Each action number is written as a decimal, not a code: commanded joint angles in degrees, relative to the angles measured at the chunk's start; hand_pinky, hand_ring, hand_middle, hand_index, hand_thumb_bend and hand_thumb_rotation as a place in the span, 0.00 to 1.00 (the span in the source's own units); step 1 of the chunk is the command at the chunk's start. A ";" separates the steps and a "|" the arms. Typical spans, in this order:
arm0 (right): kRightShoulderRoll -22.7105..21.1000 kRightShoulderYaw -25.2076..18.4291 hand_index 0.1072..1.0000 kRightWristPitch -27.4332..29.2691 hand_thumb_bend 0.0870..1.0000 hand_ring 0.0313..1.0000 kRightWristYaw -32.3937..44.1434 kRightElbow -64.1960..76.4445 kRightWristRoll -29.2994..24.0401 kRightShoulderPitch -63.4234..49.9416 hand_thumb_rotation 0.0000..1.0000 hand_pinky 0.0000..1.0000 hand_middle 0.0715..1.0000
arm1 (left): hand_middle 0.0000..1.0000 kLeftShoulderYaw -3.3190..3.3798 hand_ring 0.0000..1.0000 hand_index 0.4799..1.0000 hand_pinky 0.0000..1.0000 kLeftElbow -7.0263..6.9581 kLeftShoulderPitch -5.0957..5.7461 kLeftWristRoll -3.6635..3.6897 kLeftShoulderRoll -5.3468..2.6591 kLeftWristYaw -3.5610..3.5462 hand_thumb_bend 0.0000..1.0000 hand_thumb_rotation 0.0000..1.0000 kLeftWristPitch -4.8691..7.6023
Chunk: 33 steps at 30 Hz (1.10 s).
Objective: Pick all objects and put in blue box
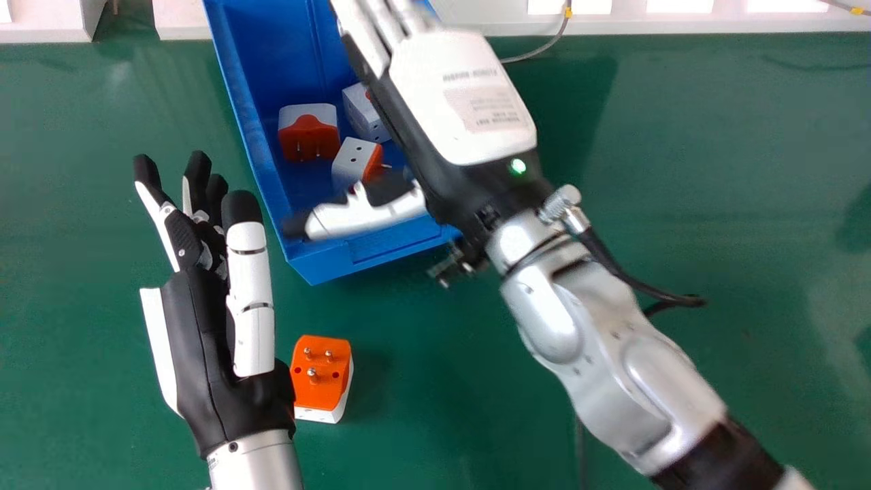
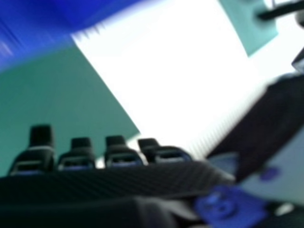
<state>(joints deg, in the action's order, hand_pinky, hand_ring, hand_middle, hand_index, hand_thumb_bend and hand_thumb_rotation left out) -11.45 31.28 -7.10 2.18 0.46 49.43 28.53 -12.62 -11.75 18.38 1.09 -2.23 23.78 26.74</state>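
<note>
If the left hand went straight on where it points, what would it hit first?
Probably nothing on the table; the left hand would pass to the left of the blue box, though its height is unclear.

I take this for a lab or workshop, though I can't tell which. What I'm looking down on is a broad, plain green work surface (image 1: 714,143), bordered at the far side by a white ledge (image 1: 680,25). A thin grey cable (image 1: 559,34) runs over that ledge onto the green, and another cable (image 1: 844,7) crosses it at far right. The open blue box (image 1: 255,146) of plug adapters (image 1: 309,136) also looks more like bench kit than household furnishing to me.
</note>
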 commanded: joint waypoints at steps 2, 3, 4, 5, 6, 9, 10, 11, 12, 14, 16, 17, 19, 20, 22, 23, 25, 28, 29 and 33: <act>-9.38 0.67 0.98 -12.47 0.91 0.95 38.22 27.67 -1.16 -4.07 0.44 0.76 0.97 | 0.96 -0.74 0.96 0.91 0.93 -2.06 -0.25 -1.46 -5.89 0.85 0.55 0.77 0.38; -9.12 1.55 0.97 -13.95 0.90 0.95 40.97 28.22 -0.86 -4.42 0.44 0.75 0.97 | 0.97 -0.79 0.97 0.92 0.94 -2.23 -0.25 -1.29 -5.78 0.68 0.55 0.77 0.28; -8.46 2.47 0.96 -15.01 0.89 0.93 42.61 28.38 0.12 -4.99 0.42 0.74 0.96 | 0.97 -0.85 0.97 0.93 0.94 -2.42 -0.22 -1.08 -5.64 0.46 0.54 0.78 0.21; -7.69 3.67 0.96 -15.77 0.89 0.92 43.82 28.24 1.52 -5.73 0.40 0.73 0.95 | 0.97 -0.92 0.97 0.93 0.94 -2.59 -0.21 -0.58 -5.48 0.12 0.54 0.78 0.24; -7.04 4.83 0.95 -16.20 0.87 0.91 44.80 27.95 2.88 -6.36 0.36 0.72 0.94 | 0.98 -0.95 0.98 0.95 0.95 -2.72 -0.20 -0.17 -5.37 -0.14 0.54 0.78 0.25; -5.30 8.33 0.93 -17.05 0.82 0.91 47.47 26.00 6.08 -7.27 0.29 0.70 0.94 | 0.98 -0.84 0.98 0.96 0.96 -2.51 -0.25 0.14 -5.19 -0.47 0.54 0.77 0.83; -4.40 9.52 0.93 -17.63 0.80 0.92 48.85 24.78 7.01 -7.06 0.26 0.70 0.94 | 0.99 -0.77 0.99 0.96 0.97 -2.34 -0.24 0.02 -5.18 -0.48 0.53 0.77 1.03; -3.33 10.61 0.93 -18.40 0.79 0.93 50.25 23.31 7.81 -6.64 0.24 0.72 0.95 | 0.99 -0.71 0.99 0.96 0.97 -2.18 -0.24 -0.10 -5.07 -0.58 0.52 0.78 1.22; -2.32 11.44 0.93 -19.06 0.78 0.95 51.31 21.88 8.37 -6.25 0.23 0.73 0.96 | 0.99 -0.70 0.99 0.97 0.97 -2.13 -0.18 -0.12 -4.97 -0.71 0.52 0.78 1.30; -0.55 12.41 0.93 -19.87 0.78 0.96 52.29 19.55 9.26 -5.80 0.22 0.75 0.97 | 0.99 -0.73 0.99 0.97 0.97 -2.14 -0.05 -0.07 -4.97 -0.96 0.51 0.79 1.38; 0.61 13.31 0.93 -18.93 0.78 0.97 51.92 17.45 9.26 -5.38 0.22 0.76 0.98 | 0.99 -0.38 0.99 0.97 0.97 -2.17 -0.02 -0.33 -5.09 -0.75 0.51 0.79 1.33; 0.92 13.83 0.93 -17.78 0.78 0.97 51.10 16.47 8.97 -5.18 0.22 0.76 0.98 | 0.99 0.08 0.99 0.97 0.97 -2.14 -0.12 -0.48 -5.15 -0.45 0.51 0.79 1.29; 1.71 14.42 0.94 -15.80 0.83 0.99 49.41 14.50 8.32 -4.95 0.23 0.76 0.99 | 0.99 1.10 1.00 0.98 0.98 -2.16 -0.34 -0.56 -5.18 0.11 0.50 0.82 1.06; 2.03 14.54 0.95 -14.97 0.84 0.99 48.75 13.60 8.06 -4.81 0.24 0.77 1.00 | 1.00 1.60 1.00 0.98 0.98 -2.28 -0.42 -0.49 -5.16 0.35 0.49 0.83 0.76; 2.77 14.71 0.96 -13.63 0.83 1.00 47.58 11.66 7.57 -4.45 0.23 0.78 1.00 | 1.00 2.87 1.00 0.99 0.98 -2.33 -0.69 -0.62 -5.34 1.38 0.50 0.83 0.31; 3.02 14.69 0.96 -13.18 0.82 1.00 47.23 11.10 7.47 -4.40 0.22 0.79 1.00 | 1.00 3.26 1.00 0.99 0.97 -2.33 -0.74 -0.69 -5.40 1.71 0.50 0.83 0.27; 3.55 15.00 0.97 -12.13 0.82 1.00 46.70 9.41 7.40 -3.85 0.24 0.81 1.00 | 1.00 4.80 1.00 0.99 0.98 -1.96 -1.27 -0.69 -5.93 3.06 0.50 0.82 0.83; 4.03 15.45 0.97 -10.87 0.82 1.00 45.48 7.99 7.69 -3.40 0.24 0.81 1.00 | 1.00 7.37 1.00 0.98 0.98 -1.93 -1.97 -0.70 -5.76 4.65 0.49 0.83 0.53; 4.10 15.52 0.97 -10.62 0.81 1.00 45.20 7.78 7.75 -3.34 0.24 0.82 1.00 | 1.00 7.78 1.00 0.98 0.98 -2.08 -2.06 -0.62 -5.66 4.85 0.50 0.84 0.27; 4.41 15.82 0.97 -10.03 0.82 1.00 44.22 7.55 8.46 -3.05 0.28 0.82 1.00 | 0.99 9.29 0.99 0.98 0.98 -1.72 -2.14 -0.78 -5.33 5.22 0.49 0.85 0.97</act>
<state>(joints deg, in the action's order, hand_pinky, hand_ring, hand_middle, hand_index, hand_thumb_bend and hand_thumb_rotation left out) -8.18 46.92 -17.89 47.34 7.42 57.02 24.03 -3.87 -12.64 16.98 1.06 -2.79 28.70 26.72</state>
